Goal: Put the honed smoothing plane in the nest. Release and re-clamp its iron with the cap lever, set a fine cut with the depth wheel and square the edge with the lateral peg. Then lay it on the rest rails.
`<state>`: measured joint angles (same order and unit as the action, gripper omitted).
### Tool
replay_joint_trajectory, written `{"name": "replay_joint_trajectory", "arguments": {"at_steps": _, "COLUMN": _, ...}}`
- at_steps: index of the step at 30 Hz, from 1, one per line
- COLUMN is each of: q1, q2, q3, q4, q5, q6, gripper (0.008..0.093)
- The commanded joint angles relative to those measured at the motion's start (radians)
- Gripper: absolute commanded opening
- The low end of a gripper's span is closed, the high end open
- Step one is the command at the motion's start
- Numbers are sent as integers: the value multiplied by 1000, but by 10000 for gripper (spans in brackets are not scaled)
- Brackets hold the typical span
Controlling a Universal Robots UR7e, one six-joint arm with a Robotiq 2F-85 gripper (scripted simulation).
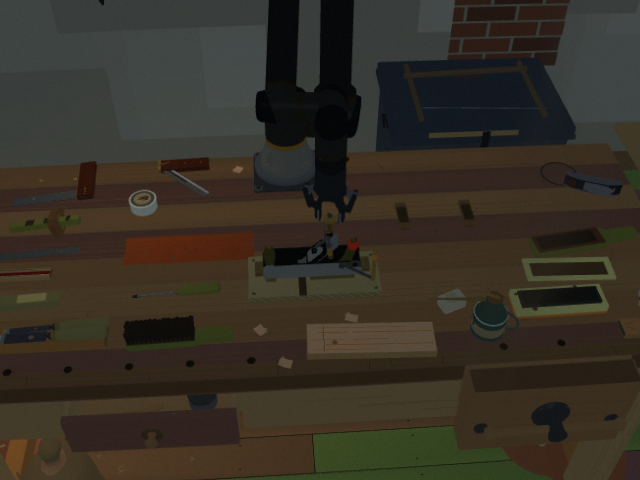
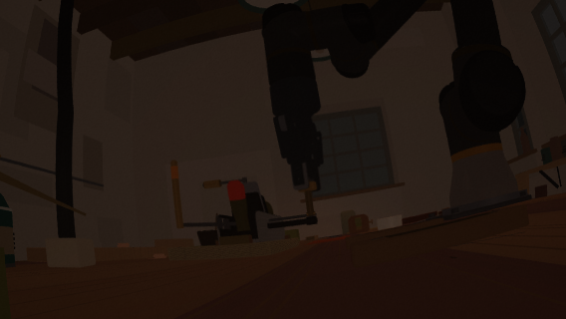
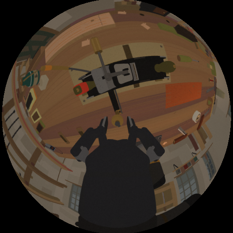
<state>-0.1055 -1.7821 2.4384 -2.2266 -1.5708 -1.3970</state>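
The black smoothing plane [image 1: 310, 257] [image 3: 126, 72] sits in the pale nest [image 1: 314, 279] [image 3: 117, 70] at the middle of the bench, its red-capped rear handle [image 1: 353, 244] [image 3: 80, 88] at one end and its green front knob [image 3: 164, 66] at the other. A thin lever rises from the plane's back side and ends in a brass knob [image 3: 117, 120] [image 1: 328, 217], and my gripper [image 3: 117, 123] [image 1: 329, 216] [image 2: 305, 185] stands open around that knob, holding nothing. A second brass-tipped rod [image 3: 97, 46] sticks out on the plane's front side.
A dark blue chest [image 1: 473, 103] stands behind the bench. An orange mat [image 1: 188, 247] lies left of the nest and a pale board [image 1: 371, 339] in front of it. Two small rest rails [image 1: 402, 213] [image 1: 466, 211] lie to the right, with sharpening stones [image 1: 561, 299] and a green flask [image 1: 488, 318] further right.
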Motion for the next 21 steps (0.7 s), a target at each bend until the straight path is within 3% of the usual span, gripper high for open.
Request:
{"name": "replay_joint_trajectory", "arguments": {"at_steps": 1, "q1": 0, "q2": -6, "q3": -4, "q4": 8, "q5": 0, "q6": 0, "gripper": 560}}
{"name": "replay_joint_trajectory", "arguments": {"at_steps": 21, "q1": 0, "q2": -102, "q3": -102, "q4": 203, "q5": 0, "q6": 0, "gripper": 560}}
